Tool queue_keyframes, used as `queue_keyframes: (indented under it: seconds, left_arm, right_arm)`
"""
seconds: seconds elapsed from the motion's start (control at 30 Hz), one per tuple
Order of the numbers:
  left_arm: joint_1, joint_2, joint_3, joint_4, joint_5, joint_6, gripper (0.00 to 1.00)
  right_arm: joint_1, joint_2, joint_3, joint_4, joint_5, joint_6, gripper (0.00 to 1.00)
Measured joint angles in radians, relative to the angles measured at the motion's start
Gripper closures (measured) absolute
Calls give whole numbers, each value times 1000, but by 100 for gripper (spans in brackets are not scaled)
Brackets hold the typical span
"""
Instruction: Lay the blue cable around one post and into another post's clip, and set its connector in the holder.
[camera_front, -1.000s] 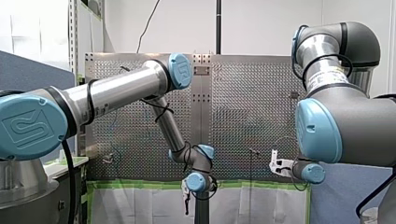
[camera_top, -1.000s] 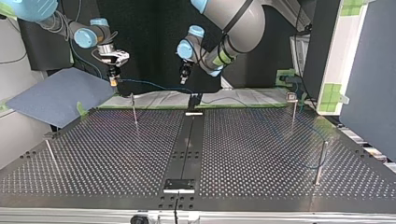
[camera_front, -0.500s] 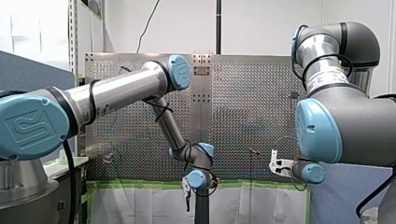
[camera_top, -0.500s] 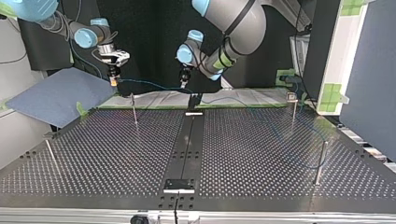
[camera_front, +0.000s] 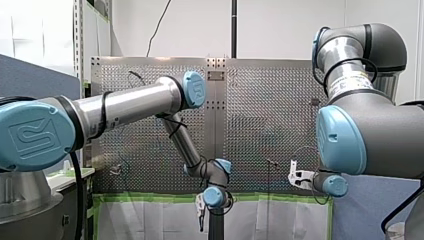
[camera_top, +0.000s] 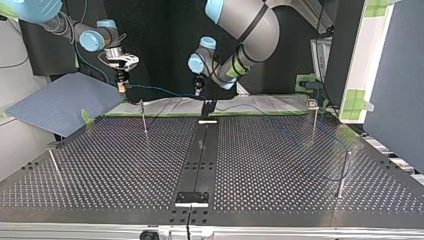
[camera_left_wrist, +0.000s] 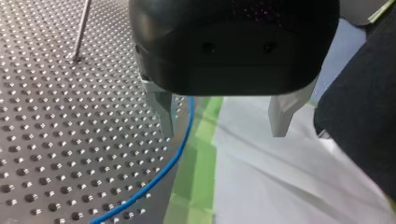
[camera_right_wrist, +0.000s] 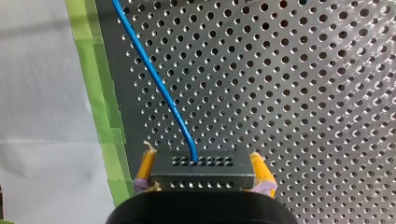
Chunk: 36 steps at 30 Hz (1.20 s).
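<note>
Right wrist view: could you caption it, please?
Right gripper clamps the connector, its blue cable running out over the perforated table.

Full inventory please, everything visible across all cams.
Table: 1, perforated metal, centre.
Strip: 1, black, down table's middle.
Posts: 4, metal, upright on table.
Tape: green, along table's edge.
Sheet: 1, white, beyond tape.
Board: 1, blue-grey, top view's left.
Cable: 1, blue, over table.
Connector: 1, black, cable's end.
Left gripper: 1, black, jaws open, cable between them.
Right gripper: 1, yellow pads, jaws shut on connector.
</note>
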Motion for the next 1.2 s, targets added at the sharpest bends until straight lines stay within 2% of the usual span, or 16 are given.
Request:
queue_keyframes:
  seconds: [0.27,0.67,0.7,0.73,0.8,0.83,0.9,0.93,1.0,1.13,1.2]
  left_arm:
    - [7,-1,48,-30,-4,6,2]
    - [26,-2,53,-37,-40,36,2]
    - [27,-2,53,-36,-41,38,7]
    - [28,-2,53,-36,-42,40,7]
    - [28,-2,53,-35,-43,42,28]
    - [29,-2,53,-36,-43,42,28]
    - [29,-1,53,-36,-43,43,51]
    - [30,-1,53,-37,-43,43,51]
    - [30,-1,53,-38,-42,43,63]
    - [32,-1,53,-46,-42,43,69]
    - [33,-1,53,-49,-41,44,75]
  right_arm:
    - [-1,0,0,0,0,0,100]
    - [0,0,0,3,0,-2,100]
    - [0,0,0,3,0,-2,100]
    - [0,0,0,3,0,-2,100]
    - [0,0,0,3,0,-2,100]
    - [-1,0,0,3,0,-2,100]
    - [-2,0,0,3,0,-2,100]
    - [-2,0,0,3,0,-3,100]
    - [-3,0,0,2,0,-3,100]
    - [-5,0,0,1,0,-1,100]
    - [-6,0,0,1,0,-1,100]
